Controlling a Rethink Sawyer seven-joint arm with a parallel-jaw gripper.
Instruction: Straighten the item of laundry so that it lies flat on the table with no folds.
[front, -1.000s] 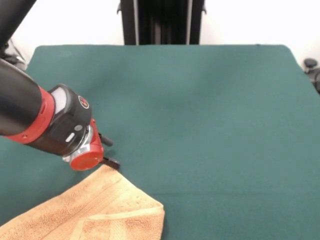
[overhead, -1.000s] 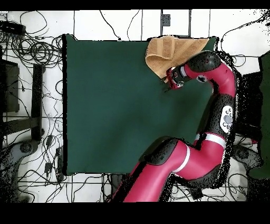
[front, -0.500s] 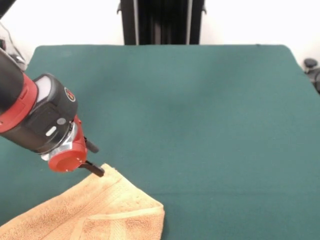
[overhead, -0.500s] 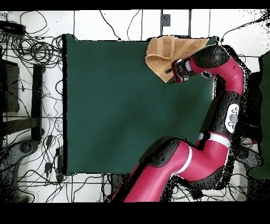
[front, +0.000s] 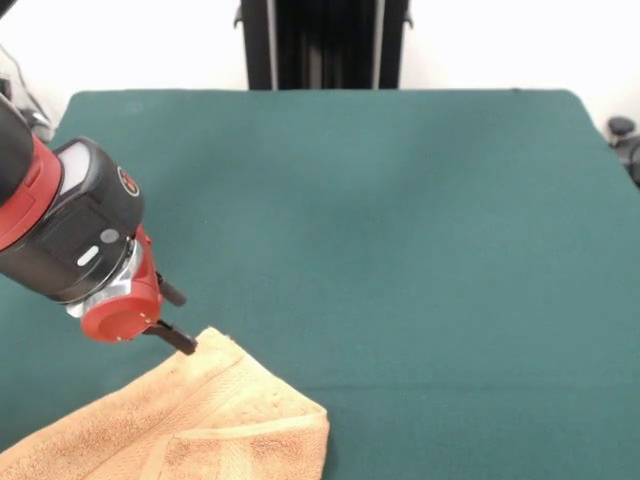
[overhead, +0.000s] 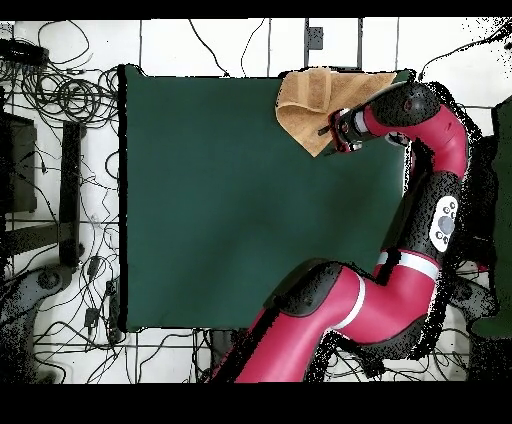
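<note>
Crowding towel corner — arm; table.

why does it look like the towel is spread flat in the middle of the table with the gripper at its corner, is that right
Not quite. The towel is not in the middle: the overhead view shows it bunched against one edge of the table, near a corner, and it is folded over, not flat. The gripper is indeed at the towel's corner, as the front view shows.

White wall, black upright post, pale tiled floor, tangled black cables
</note>
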